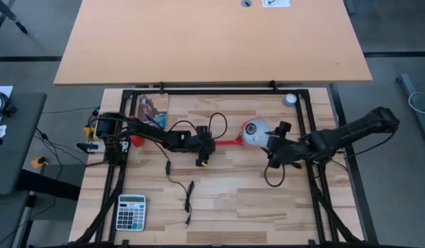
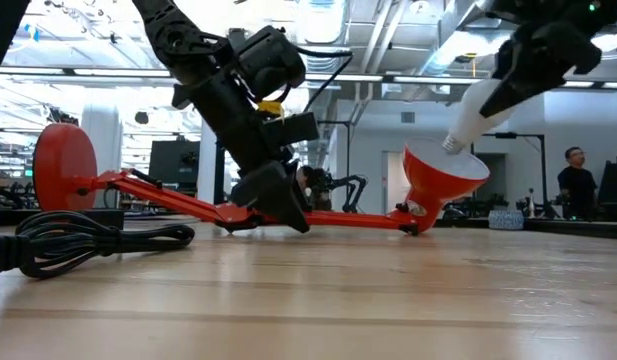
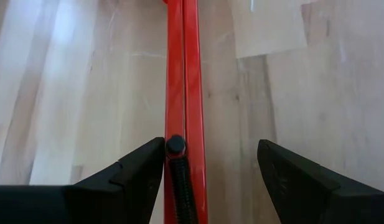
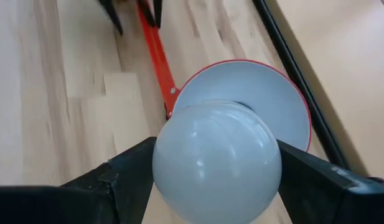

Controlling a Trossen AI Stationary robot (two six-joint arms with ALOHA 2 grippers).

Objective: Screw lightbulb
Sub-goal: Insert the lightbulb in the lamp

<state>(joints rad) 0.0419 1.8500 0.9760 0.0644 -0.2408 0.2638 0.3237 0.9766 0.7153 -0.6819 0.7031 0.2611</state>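
A red desk lamp lies on its side on the wooden table, its round base (image 2: 63,165) toward the left edge and its thin arm (image 2: 168,200) running to the shade (image 2: 443,180). The shade, white inside (image 4: 254,87), opens upward at a slant. My right gripper (image 2: 523,70) is shut on the white lightbulb (image 2: 478,110), whose grey screw base (image 2: 453,143) sits at the shade's mouth. My left gripper (image 3: 210,162) stands open astride the lamp arm (image 3: 182,74) near its middle (image 1: 202,145). My left gripper comes down on the lamp arm from above, one finger on each side. One finger (image 3: 142,165) lies against the arm's side by a black pivot screw (image 3: 175,145); the other finger (image 3: 291,171) stands apart. The arm rests on the table. My right gripper pinches the bulb's round glass end (image 4: 216,162) between its two fingers (image 4: 126,171), one on each side. It comes slanting down from the table's right side. The bulb is lifted clear of the table and tilted, its screw base pointing down into the shade.
The lamp's black cord (image 2: 88,245) lies coiled near the base and trails toward the near edge (image 1: 188,196). A calculator (image 1: 131,211) lies at the near left, a printed card (image 1: 151,110) at the far left, a small grey disc (image 1: 289,100) at the far right.
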